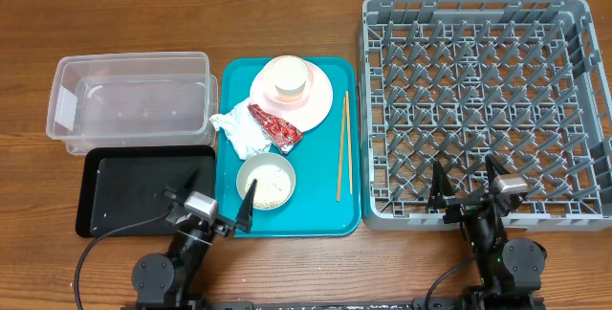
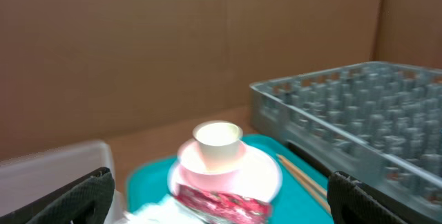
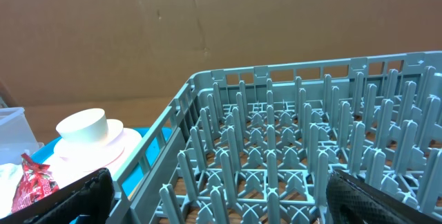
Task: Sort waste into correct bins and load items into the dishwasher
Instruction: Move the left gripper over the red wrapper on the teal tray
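Centrally, a teal tray [image 1: 325, 216] carries most of the task's things. At its far end lies the pink plate [image 1: 319, 98] with the small cream cup [image 1: 287, 78] standing at its middle. The crumpled white napkin [image 1: 236, 128] and the red foil wrapper [image 1: 275, 128] lie touching, just nearer than the plate. The whitish bowl [image 1: 251, 168], nearest of all, holds the rice grains [image 1: 271, 188]. Two wooden chopsticks [image 1: 342, 147] lie side by side along the tray's right edge.

To the left sit the clear tub [image 1: 134, 99] and, nearer, the black tray [image 1: 124, 195]. To the right stands the grey dish rack [image 1: 478, 109], its pegs bare.

The left gripper [image 1: 212, 207] hangs above the seam between black and teal trays, jaws spread fully apart and holding nothing. The right gripper [image 1: 467, 190] hangs at the rack's near wall, likewise spread wide with nothing between its fingers.
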